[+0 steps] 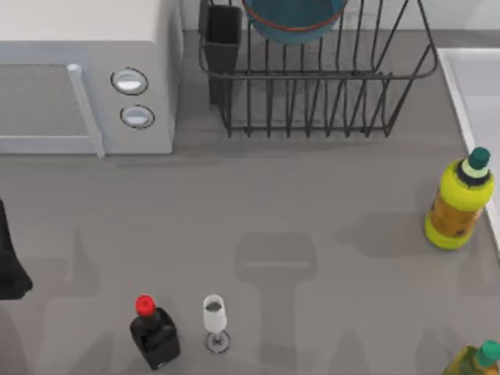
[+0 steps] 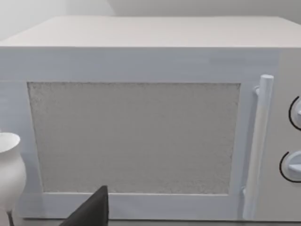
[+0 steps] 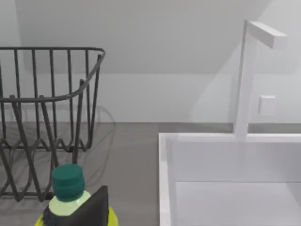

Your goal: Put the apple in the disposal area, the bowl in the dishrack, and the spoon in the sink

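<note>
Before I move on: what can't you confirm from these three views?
- Bowl in the dishrack: cut by the top view's upper edge.
- Sink: its floor runs past the right wrist view's lower edge, so its contents can't be confirmed.
- Second yellow bottle: cut by the top view's corner.

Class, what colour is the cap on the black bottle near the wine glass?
Red: the black bottle has a red cap, clearest in the top view.

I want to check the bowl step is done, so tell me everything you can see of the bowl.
The bowl is deep blue with a thin reddish-brown rim, smooth and glossy-looking. It sits inside the dishrack at the back of the table, toward the rack's left half, beside the black utensil cup. The top view's upper edge cuts it off, so just its near arc shows behind the upright wires. Whether it rests flat or leans on the bars cannot be told.
</note>
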